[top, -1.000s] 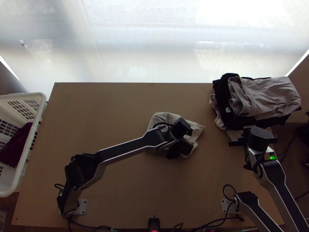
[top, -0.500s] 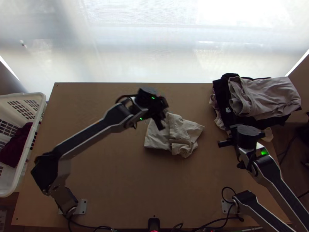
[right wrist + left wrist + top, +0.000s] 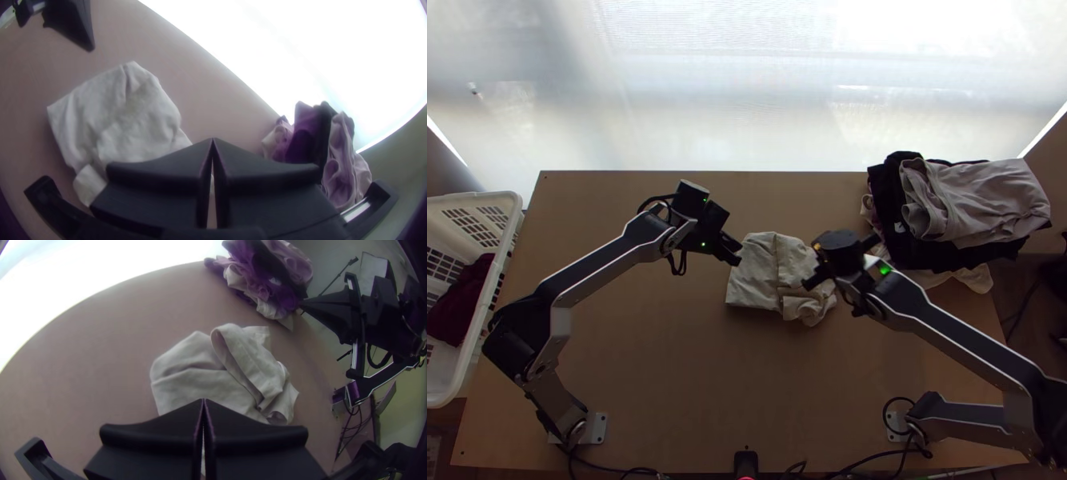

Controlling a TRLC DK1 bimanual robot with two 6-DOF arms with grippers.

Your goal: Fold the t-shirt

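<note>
The wooden surface [image 3: 667, 360] carries a pale t-shirt [image 3: 757, 276], loosely folded and creased, around its middle. A stack of folded clothes [image 3: 979, 196] lies at the far right corner, reaching past the surface's right edge.

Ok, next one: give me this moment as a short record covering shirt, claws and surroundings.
t-shirt: cream, rumpled folded bundle on the table
left claw: shut, beside the shirt
right claw: shut, by the shirt's side nearer the clothes pile
shirt held: no
clothes pile: table's far right corner
basket: white, at the table's left, dark red cloth inside
</note>
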